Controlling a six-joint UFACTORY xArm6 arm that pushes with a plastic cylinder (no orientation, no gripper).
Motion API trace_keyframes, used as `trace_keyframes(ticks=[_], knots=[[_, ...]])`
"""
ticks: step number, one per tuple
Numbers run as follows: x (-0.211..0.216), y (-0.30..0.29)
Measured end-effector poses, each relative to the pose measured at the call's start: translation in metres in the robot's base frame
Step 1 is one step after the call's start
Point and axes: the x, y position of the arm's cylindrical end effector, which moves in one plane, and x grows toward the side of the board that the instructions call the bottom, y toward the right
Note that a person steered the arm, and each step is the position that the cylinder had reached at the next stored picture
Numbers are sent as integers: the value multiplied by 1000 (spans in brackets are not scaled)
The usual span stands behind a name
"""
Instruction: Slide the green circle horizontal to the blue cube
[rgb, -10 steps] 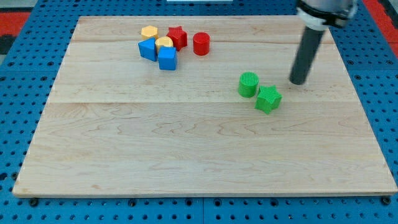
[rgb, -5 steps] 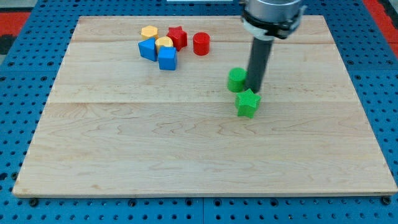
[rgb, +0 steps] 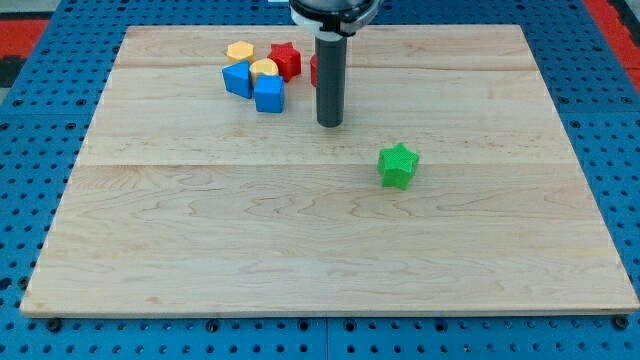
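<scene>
My tip rests on the board to the right of the blue cube and a little lower in the view. The green circle does not show anywhere in the view; I cannot tell whether the dark rod hides it. The green star lies alone to the lower right of my tip. The blue cube sits at the lower right of a cluster near the view's top.
The cluster also holds a second blue block, two yellow blocks and a red star. A red cylinder is mostly hidden behind the rod. The wooden board lies on a blue pegboard.
My tip swept left from the view's right, past the green blocks, toward the blue cube. The green star was nudged left. The green circle moved left and has dropped out of sight.
</scene>
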Motion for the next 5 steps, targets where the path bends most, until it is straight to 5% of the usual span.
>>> trace_keyframes(ticks=[4,5], knots=[[-1,-50],[-1,8]])
